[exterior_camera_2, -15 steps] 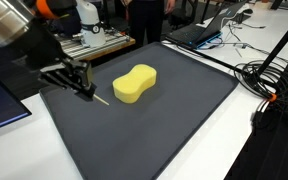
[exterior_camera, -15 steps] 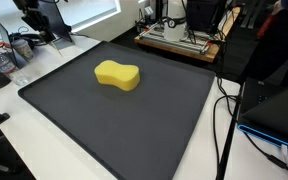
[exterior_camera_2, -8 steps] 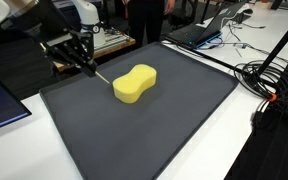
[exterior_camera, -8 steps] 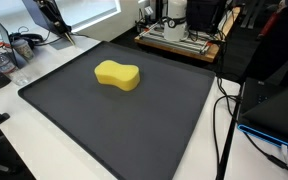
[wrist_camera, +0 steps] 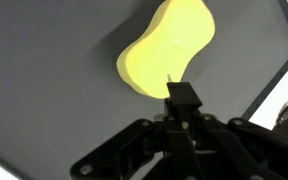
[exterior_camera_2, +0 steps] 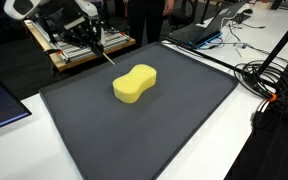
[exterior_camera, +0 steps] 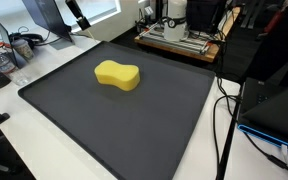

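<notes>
A yellow peanut-shaped sponge [exterior_camera: 117, 75] [exterior_camera_2: 134, 83] lies on the black mat [exterior_camera: 134, 125] [exterior_camera_2: 154, 135], toward its far half. My gripper [exterior_camera_2: 97, 45] hangs high above the mat's back corner, well clear of the sponge. It is shut, and a thin pale stick [exterior_camera_2: 107, 58] pokes out from between the fingers. Only part of the arm shows at the top edge in an exterior view [exterior_camera: 76, 14]. In the wrist view the closed gripper [wrist_camera: 182, 95] points down at the sponge [wrist_camera: 169, 45] far below.
White table [exterior_camera_2: 254, 140] surrounds the mat. Black cables [exterior_camera_2: 269, 85] trail beside it, and a laptop [exterior_camera_2: 199, 30] sits behind. A cart with equipment [exterior_camera: 179, 38] stands at the back. Small items [exterior_camera: 4, 60] crowd one table corner.
The gripper has risen and drawn back from high above the mat's edge to high over its back corner, still shut on the stick. The sponge has not moved.
</notes>
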